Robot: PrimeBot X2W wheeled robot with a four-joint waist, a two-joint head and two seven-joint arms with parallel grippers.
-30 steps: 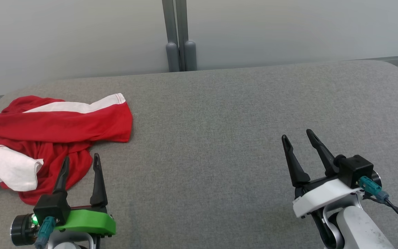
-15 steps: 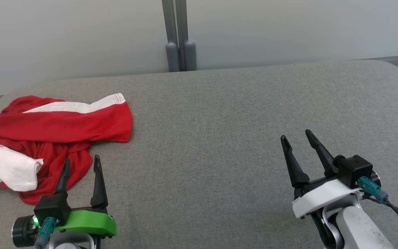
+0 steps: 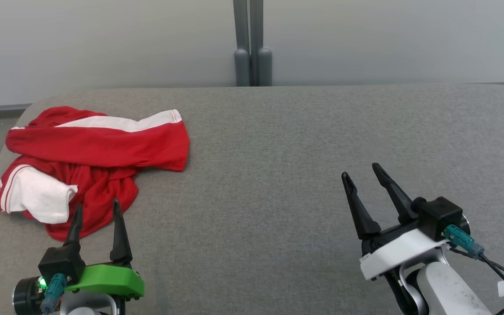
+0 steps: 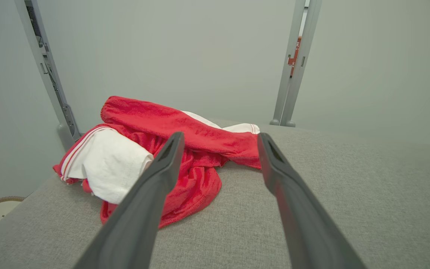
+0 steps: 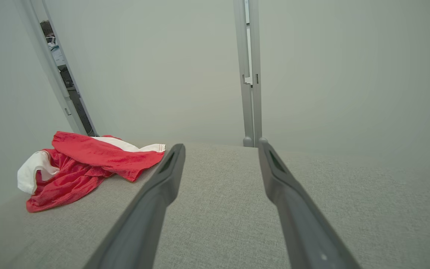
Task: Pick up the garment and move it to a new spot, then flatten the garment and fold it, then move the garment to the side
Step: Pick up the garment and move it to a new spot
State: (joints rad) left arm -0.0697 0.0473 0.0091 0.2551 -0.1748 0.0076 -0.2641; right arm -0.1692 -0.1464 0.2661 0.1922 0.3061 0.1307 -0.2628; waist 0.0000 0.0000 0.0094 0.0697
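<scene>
- Grey woven tabletop (image 3: pixel 278 144) spans the head view, with pale wall panels (image 3: pixel 103 43) and a grey post (image 3: pixel 252 43) behind it at 12 o'clock. The red-and-white garment (image 3: pixel 99 148) lies crumpled at 9 o'clock, near the tabletop's left edge. At 7 o'clock the left gripper (image 3: pixel 96 205) has its jaws apart and empty, its tips at the garment's near hem; I cannot tell whether they touch. At 4 o'clock the right gripper (image 3: pixel 360 170) also has its jaws apart and empty, well apart from the garment.
- Left wrist view: the garment (image 4: pixel 200 138) is heaped just ahead of the spread jaws, between 9 and 12 o'clock, its white part (image 4: pixel 106 164) at 9 o'clock.
- Right wrist view: the garment (image 5: pixel 95 157) sits at 9 o'clock beyond the spread jaws, across bare tabletop (image 5: pixel 218 194).
</scene>
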